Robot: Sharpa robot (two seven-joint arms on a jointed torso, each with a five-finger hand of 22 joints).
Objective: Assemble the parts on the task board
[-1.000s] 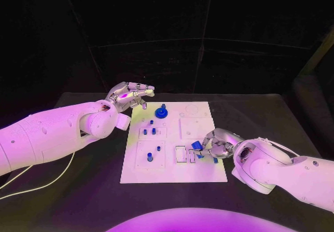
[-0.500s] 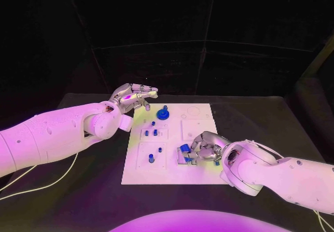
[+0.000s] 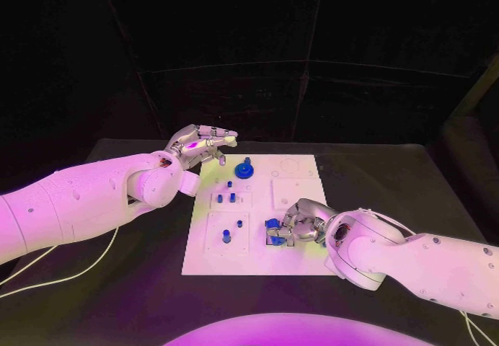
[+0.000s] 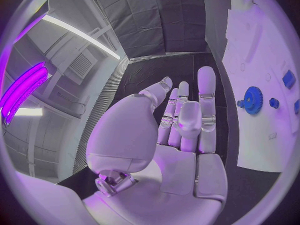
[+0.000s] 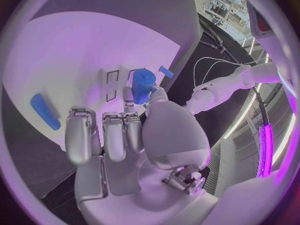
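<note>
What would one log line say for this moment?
left hand: open, idle | right hand: holds blue part over task board

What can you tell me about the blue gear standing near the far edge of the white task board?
The blue gear is a round, toothed wheel of plastic-looking material, with a short blue post standing just behind it. It sits flat on the white task board, near the far edge, left of the board's middle. In the left wrist view its teeth and raised hub show. Neither hand touches it; the open left hand hovers just beyond it.
</note>
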